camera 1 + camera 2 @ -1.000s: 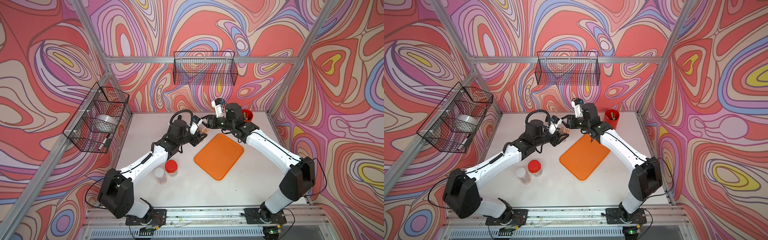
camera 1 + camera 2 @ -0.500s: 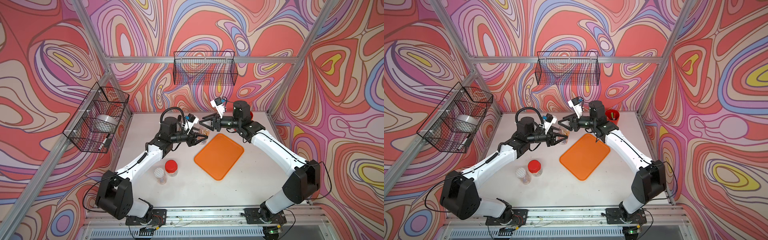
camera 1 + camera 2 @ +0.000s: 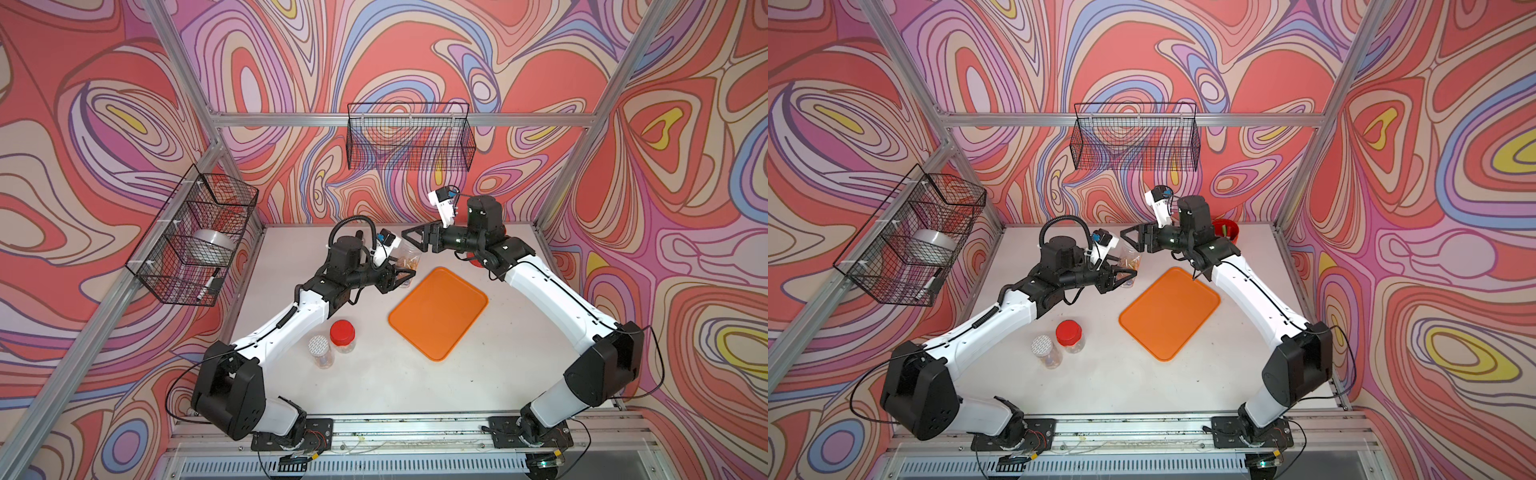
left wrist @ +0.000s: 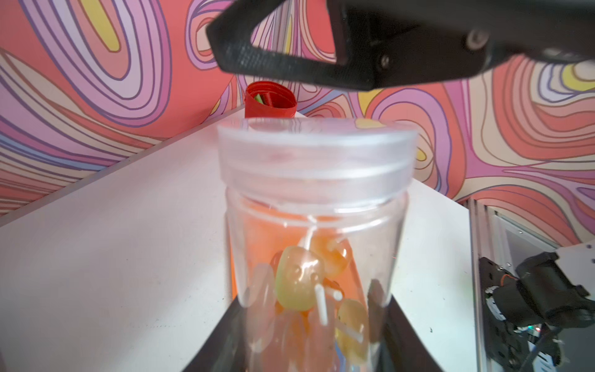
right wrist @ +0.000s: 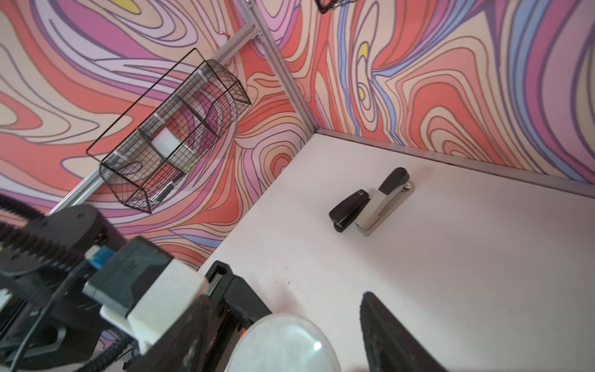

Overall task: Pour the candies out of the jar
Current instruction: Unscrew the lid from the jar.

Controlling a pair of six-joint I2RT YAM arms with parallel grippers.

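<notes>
The counter (image 3: 415,395) carries an orange tray (image 3: 438,313), the likely landing place for the pour. The left gripper (image 3: 405,277) is clamped on the lower body of the jar (image 3: 409,259). It holds the jar roughly upright just beside the tray's far corner, not over it. The right gripper (image 3: 415,241) hovers at the jar's top with its jaws apart, one finger on each side of the clear lid (image 4: 317,154). I see no contact with the lid.

The lid is on, so the step in hand is, by my judgement, getting it off. To do that well:
- Centre the right gripper so both fingers meet the lid's rim evenly.
- Close on the rim alone, clear of the jar's neck.
- Turn about the jar's own axis, with the left gripper squeezing hard enough that the jar cannot spin.
- Lift the lid straight off.

The candies (image 4: 299,280) lie in the jar's lower half. Their thin sticks could bridge the neck, so tilt slowly, and only once the mouth is over the tray.
</notes>
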